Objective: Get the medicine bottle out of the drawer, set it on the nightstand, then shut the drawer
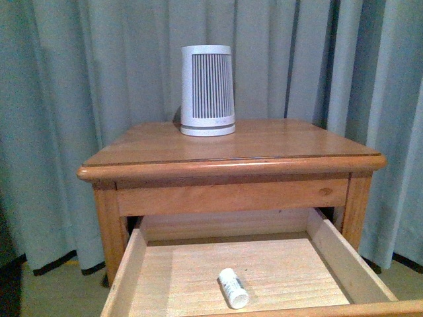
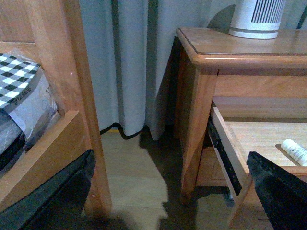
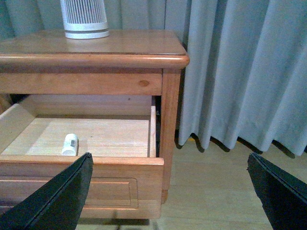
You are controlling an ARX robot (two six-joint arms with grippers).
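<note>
The small white medicine bottle (image 1: pixel 232 288) lies on its side on the pale floor of the open drawer (image 1: pixel 132 264), near its front. It also shows in the right wrist view (image 3: pixel 70 144) and the left wrist view (image 2: pixel 296 151). The orange-brown nightstand (image 1: pixel 264 142) stands before me with the drawer (image 3: pixel 96 165) pulled out. My left gripper (image 2: pixel 172 191) is open and empty, low beside the nightstand's left side. My right gripper (image 3: pixel 170 191) is open and empty, low in front of the nightstand's right corner. Neither arm shows in the front view.
A large white ribbed tapered device (image 1: pixel 207 90) stands at the back of the nightstand top. Grey curtains (image 1: pixel 66 99) hang behind. A wooden bed frame (image 2: pixel 62 96) with checked bedding (image 2: pixel 17 79) is left of the nightstand. Wood floor (image 3: pixel 216 191) lies to the right.
</note>
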